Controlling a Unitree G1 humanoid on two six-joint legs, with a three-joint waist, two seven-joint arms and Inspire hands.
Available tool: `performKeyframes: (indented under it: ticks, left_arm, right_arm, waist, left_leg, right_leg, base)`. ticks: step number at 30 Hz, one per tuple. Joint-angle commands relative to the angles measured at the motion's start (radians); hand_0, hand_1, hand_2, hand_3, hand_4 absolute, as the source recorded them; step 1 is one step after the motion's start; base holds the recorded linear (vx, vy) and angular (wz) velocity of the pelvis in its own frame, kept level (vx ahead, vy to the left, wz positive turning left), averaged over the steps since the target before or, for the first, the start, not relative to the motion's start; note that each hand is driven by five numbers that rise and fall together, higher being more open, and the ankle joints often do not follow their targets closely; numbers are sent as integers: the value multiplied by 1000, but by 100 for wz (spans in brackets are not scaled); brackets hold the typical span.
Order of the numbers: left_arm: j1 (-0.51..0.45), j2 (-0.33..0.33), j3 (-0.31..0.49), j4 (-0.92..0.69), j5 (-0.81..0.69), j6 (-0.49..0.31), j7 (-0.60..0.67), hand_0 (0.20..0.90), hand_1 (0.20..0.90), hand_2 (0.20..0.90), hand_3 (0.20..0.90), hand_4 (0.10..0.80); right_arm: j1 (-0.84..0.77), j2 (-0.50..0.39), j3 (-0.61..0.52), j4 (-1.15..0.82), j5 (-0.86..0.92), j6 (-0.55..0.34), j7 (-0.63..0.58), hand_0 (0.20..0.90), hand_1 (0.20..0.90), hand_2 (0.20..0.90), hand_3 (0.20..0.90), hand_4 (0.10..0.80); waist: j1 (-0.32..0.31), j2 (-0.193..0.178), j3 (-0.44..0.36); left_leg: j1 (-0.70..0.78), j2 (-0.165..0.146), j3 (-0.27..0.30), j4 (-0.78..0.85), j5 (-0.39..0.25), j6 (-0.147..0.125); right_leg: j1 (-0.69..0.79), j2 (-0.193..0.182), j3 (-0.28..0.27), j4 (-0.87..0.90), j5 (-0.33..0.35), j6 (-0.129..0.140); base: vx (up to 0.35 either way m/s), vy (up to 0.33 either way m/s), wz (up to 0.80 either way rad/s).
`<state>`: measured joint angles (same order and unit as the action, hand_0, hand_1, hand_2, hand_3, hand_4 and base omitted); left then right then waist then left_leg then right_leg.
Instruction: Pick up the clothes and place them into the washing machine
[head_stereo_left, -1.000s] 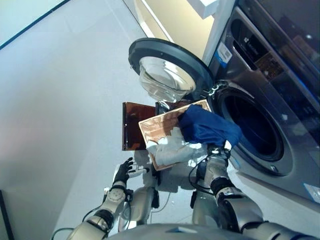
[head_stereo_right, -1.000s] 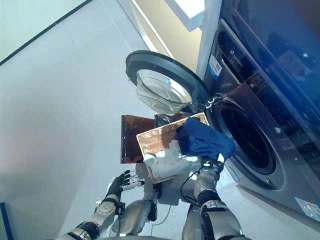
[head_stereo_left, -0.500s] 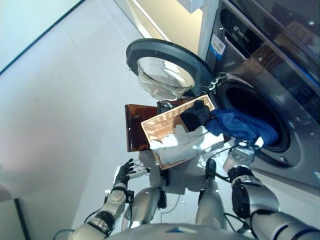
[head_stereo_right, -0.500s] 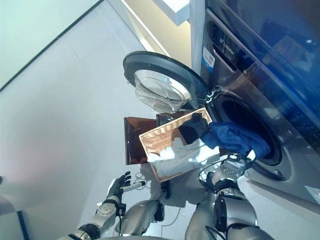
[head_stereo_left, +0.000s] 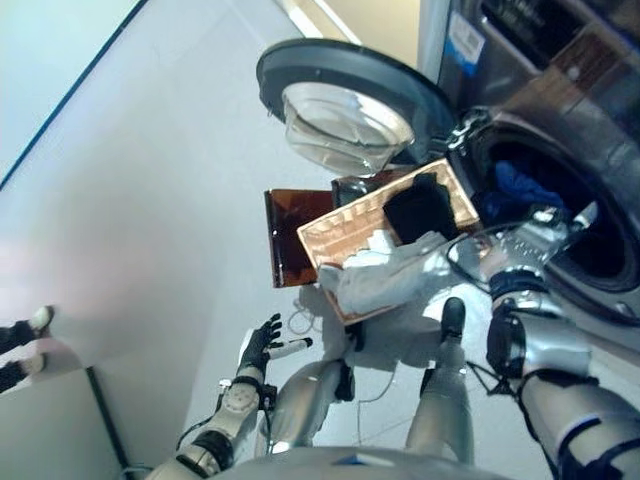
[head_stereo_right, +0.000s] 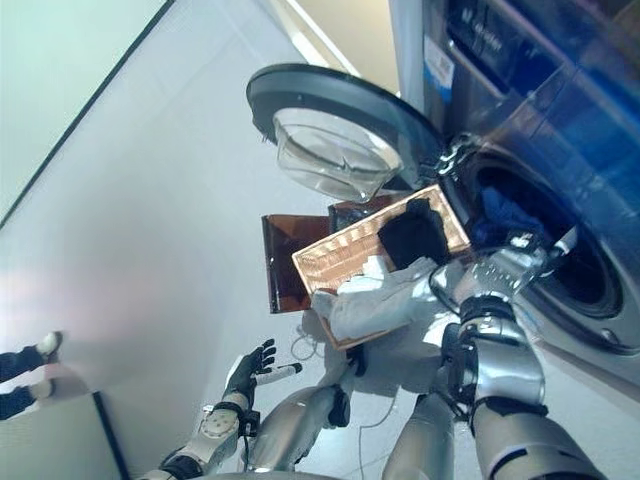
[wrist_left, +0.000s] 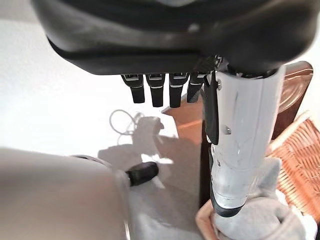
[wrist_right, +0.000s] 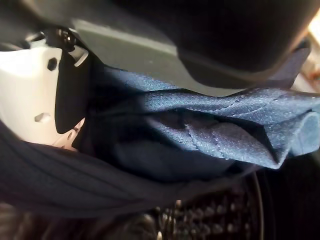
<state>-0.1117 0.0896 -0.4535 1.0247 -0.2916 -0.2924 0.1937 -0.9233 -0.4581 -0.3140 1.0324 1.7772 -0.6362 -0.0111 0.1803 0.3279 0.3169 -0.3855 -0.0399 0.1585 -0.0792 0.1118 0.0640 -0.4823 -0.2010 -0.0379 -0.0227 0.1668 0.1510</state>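
Observation:
The washing machine (head_stereo_left: 560, 90) stands at the right with its round door (head_stereo_left: 345, 100) swung open. My right hand (head_stereo_left: 540, 228) is at the drum opening, shut on a blue garment (wrist_right: 210, 130) that lies inside the drum (head_stereo_left: 520, 185). The wicker basket (head_stereo_left: 345, 228) rests on a dark brown box (head_stereo_left: 288, 245) beside the machine. It holds a black garment (head_stereo_left: 420, 205) and a pale grey garment (head_stereo_left: 385, 280) that hangs over its near edge. My left hand (head_stereo_left: 262, 345) is open and empty, low and left of the basket.
The open door's glass bowl (head_stereo_left: 345, 125) juts out above the basket. A person's shoes (head_stereo_left: 25, 340) show at the far left on the grey floor. In the left wrist view the grey garment (wrist_left: 260, 220) and the basket (wrist_left: 300, 165) lie past my thumb.
My right hand has carried the blue garment from above the basket into the drum. The black garment in the basket is now uncovered. The camera has shifted; the left hand stays idle.

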Motion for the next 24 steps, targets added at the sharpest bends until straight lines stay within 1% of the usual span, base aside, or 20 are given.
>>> performKeyframes:
  ticks: [1,5,6,7,8,9,15,16,18,19,21,23,24]
  left_arm:
    - [-13,29,-45,4,-25,-35,7,900,900,900,900,800]
    - [-10,36,-53,6,-18,-36,8,900,900,900,900,800]
    - [-10,42,-54,10,-15,-36,9,900,900,900,900,800]
    - [-12,44,-56,7,-15,-38,10,900,900,900,900,800]
    - [-12,48,-56,6,-15,-38,11,900,900,900,900,800]
    - [-15,55,-56,4,-15,-40,14,900,900,900,900,800]
    - [-16,66,-54,0,-11,-39,20,900,900,900,900,800]
    - [-17,68,-55,2,-10,-39,22,900,900,900,900,800]
    - [-23,65,-53,-2,-9,-41,27,900,900,900,900,800]
    - [-23,66,-54,-2,-9,-41,27,900,900,900,900,800]
    - [-23,65,-51,-10,-14,-44,31,900,900,900,900,800]
    - [-24,66,-48,-11,-16,-45,34,900,900,900,900,800]
    - [-24,67,-47,-14,-18,-46,36,900,900,900,900,800]
  right_arm:
    - [-127,-114,55,-104,-37,-69,28,200,200,200,200,300]
    - [-224,-187,81,-87,-36,-86,19,200,200,200,200,300]
    - [-244,-208,92,-81,-41,-88,14,200,200,200,200,300]
    - [-283,-238,105,-73,-41,-92,11,200,200,200,200,300]
    - [-306,-254,116,-73,-41,-94,9,200,200,200,200,300]
    - [-354,-293,142,-70,-44,-103,4,200,200,200,200,300]
    - [-441,-361,199,-44,-71,-115,-36,200,200,200,200,300]
    - [-452,-374,208,-32,-77,-113,-48,200,200,200,200,300]
    - [-451,-400,202,13,-87,-103,-76,200,200,200,200,300]
    - [-452,-402,201,15,-88,-101,-77,200,200,200,200,300]
    - [-440,-422,181,42,-93,-105,-98,200,200,200,200,300]
    - [-432,-427,177,51,-97,-100,-102,200,200,200,200,300]
    - [-430,-433,172,62,-95,-99,-107,200,200,200,200,300]
  waist:
    - [45,24,-44]
    - [66,38,-60]
    - [71,39,-66]
    - [77,44,-70]
    - [82,45,-75]
    - [93,48,-83]
    - [108,61,-91]
    - [111,63,-92]
    - [113,71,-91]
    - [115,69,-94]
    - [114,82,-92]
    - [115,87,-91]
    - [115,91,-92]
  left_leg:
    - [-20,-37,-50,-8,-22,-101]
    - [-47,-41,-55,-8,-15,-106]
    - [-46,-42,-55,-8,-21,-108]
    - [-56,-43,-56,-8,-13,-109]
    - [-56,-44,-57,-8,-18,-111]
    - [-65,-46,-60,-8,-16,-114]
    - [-92,-46,-59,-8,-4,-122]
    - [-94,-48,-61,-8,-10,-124]
    - [-107,-49,-61,-8,-3,-123]
    - [-105,-50,-62,-8,-9,-124]
    - [-114,-53,-63,-8,-9,-124]
    - [-120,-53,-62,-8,-3,-124]
    - [-119,-56,-62,-8,-9,-125]
  right_leg:
    - [-69,8,6,154,-66,-18]
    - [-102,5,8,160,-62,-18]
    - [-103,3,8,162,-70,-16]
    - [-116,4,9,165,-63,-17]
    - [-119,3,11,168,-71,-16]
    - [-131,3,14,174,-73,-16]
    - [-173,3,19,190,-71,-16]
    - [-179,3,22,197,-81,-15]
    - [-198,5,24,206,-75,-18]
    - [-197,4,25,208,-83,-16]
    - [-212,3,29,215,-87,-16]
    - [-221,3,33,218,-80,-18]
    - [-224,3,37,224,-92,-17]
  base:
    - [47,-10,-3]
    - [25,7,1]
    - [12,11,5]
    - [54,9,6]
    - [33,-1,3]
    - [60,-13,-3]
    - [7,0,1]
    - [-14,1,4]
    - [8,0,-2]
    - [40,4,-1]
    - [13,18,5]
    - [-6,8,2]
    - [27,12,-3]
